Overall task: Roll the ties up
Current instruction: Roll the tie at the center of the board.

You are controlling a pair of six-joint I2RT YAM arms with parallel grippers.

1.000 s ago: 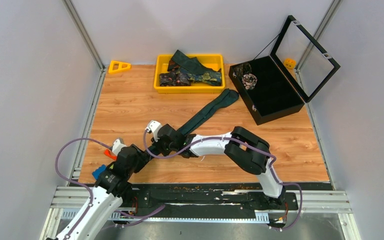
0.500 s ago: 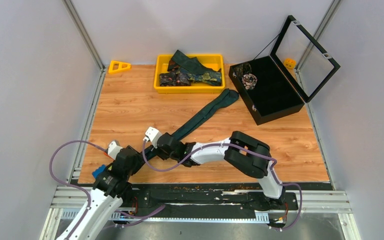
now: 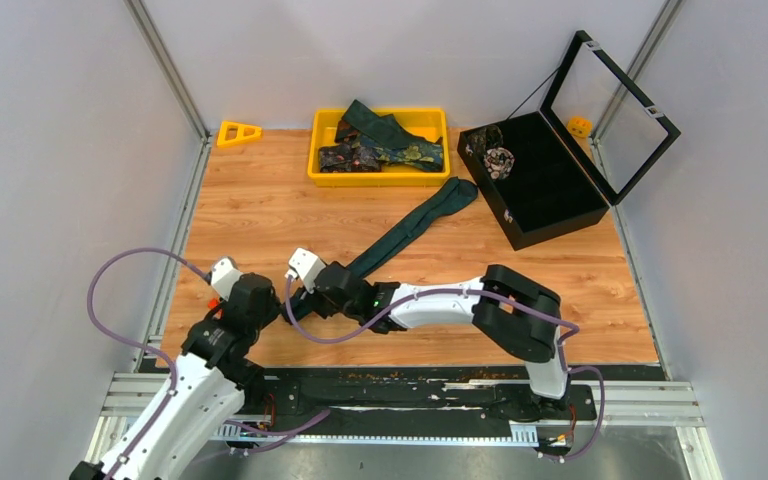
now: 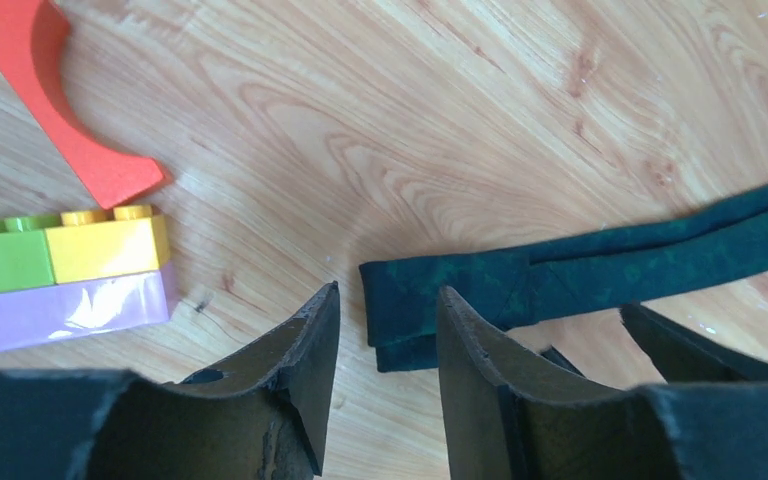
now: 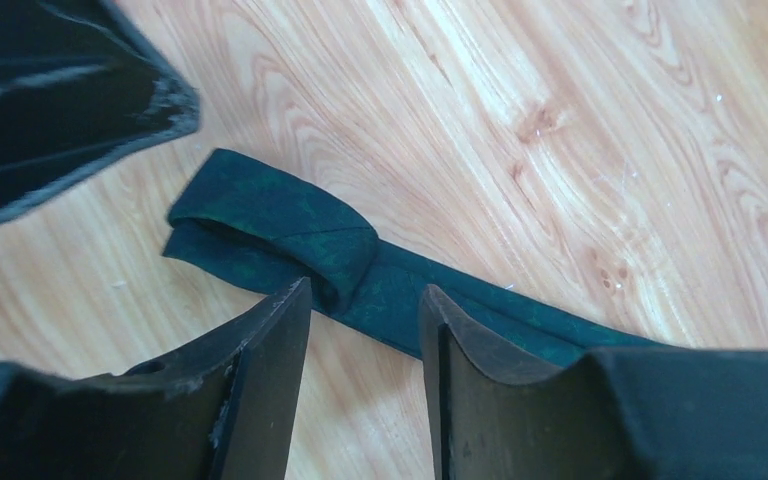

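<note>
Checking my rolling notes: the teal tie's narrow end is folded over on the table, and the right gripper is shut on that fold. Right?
Not quite. The teal tie has its narrow end folded over on the table, but the right gripper is open, holding nothing; the right wrist view shows it.
</note>
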